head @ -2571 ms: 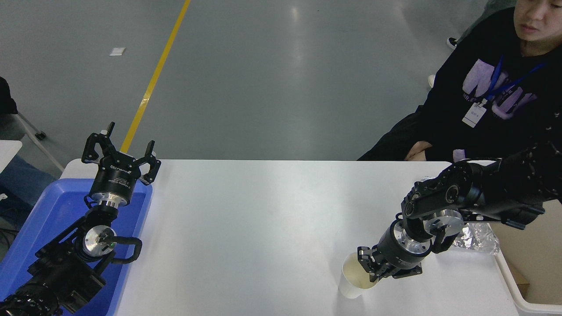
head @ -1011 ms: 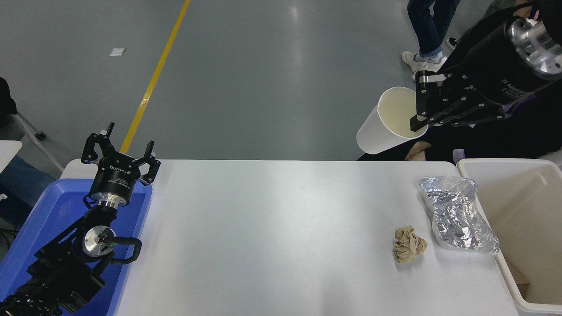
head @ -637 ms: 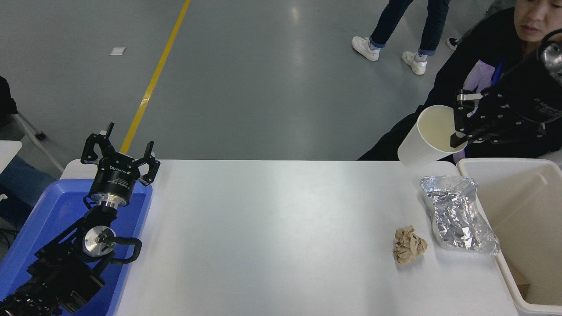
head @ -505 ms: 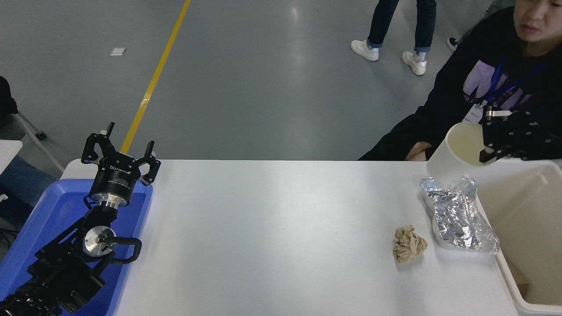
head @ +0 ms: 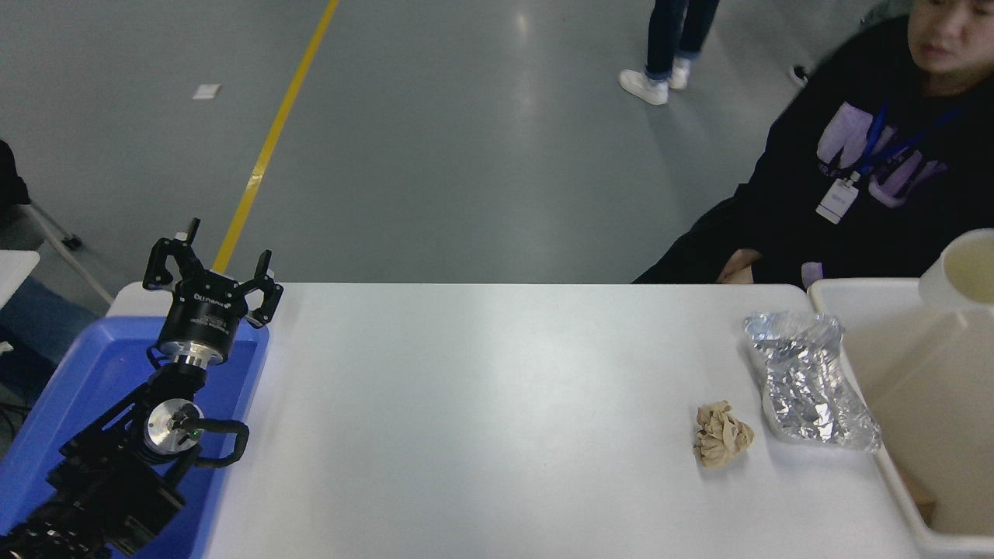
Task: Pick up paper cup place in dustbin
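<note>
The white paper cup (head: 959, 272) with its cream inside is at the right edge of the head view, over the cream-white dustbin (head: 828, 289), and is partly cut off by the frame. Nothing that holds it shows. My right arm and gripper are out of view. My left gripper (head: 213, 264) is open and empty, parked over the blue tray at the lower left.
A crinkled silver foil tray (head: 808, 380) lies beside the dustbin's left wall. A crumpled brown paper ball (head: 721, 444) lies left of it. A blue plastic tray (head: 62, 388) stands at the left. A person (head: 862, 178) sits at the far right; another walks behind.
The right gripper carried the cup from the table up and rightwards to above the dustbin, then left the view. The cup now sits further right over the bin. The left arm has not moved.
</note>
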Controlling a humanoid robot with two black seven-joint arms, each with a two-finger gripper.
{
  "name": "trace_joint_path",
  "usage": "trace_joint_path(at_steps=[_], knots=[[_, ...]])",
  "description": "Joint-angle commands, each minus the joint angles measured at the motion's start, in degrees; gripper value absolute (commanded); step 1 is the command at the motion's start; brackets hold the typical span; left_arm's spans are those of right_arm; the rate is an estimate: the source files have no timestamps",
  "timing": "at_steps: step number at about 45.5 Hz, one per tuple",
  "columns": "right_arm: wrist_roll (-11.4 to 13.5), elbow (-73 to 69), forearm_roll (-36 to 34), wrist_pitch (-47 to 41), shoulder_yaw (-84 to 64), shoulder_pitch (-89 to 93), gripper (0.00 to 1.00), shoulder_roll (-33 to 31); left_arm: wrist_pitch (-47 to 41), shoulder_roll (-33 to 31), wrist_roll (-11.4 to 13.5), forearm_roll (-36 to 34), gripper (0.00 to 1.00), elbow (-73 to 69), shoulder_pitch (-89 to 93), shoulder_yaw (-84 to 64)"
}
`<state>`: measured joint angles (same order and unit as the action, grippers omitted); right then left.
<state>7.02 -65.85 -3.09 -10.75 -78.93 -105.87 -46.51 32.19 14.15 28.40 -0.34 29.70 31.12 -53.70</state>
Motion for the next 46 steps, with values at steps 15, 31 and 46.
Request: trace_joint_path(at_steps=[15,31,46], knots=[[0.01,37.54,0.63,14.70,28.12,50.32,0.00,9.94,-0.02,0.00,-0.01,-0.01,0.98,0.01,0.00,-0.01],[0.01,53.27,-0.69,20.07,36.74,63.33,0.00,19.52,-0.02,0.00,-0.01,-0.01,0.98,0.01,0.09,-0.09],[0.01,53.98,-0.69,20.07,36.83,64.13,0.00,19.97,-0.02,0.00,-0.01,-0.01,0.98,0.01,0.09,-0.09]])
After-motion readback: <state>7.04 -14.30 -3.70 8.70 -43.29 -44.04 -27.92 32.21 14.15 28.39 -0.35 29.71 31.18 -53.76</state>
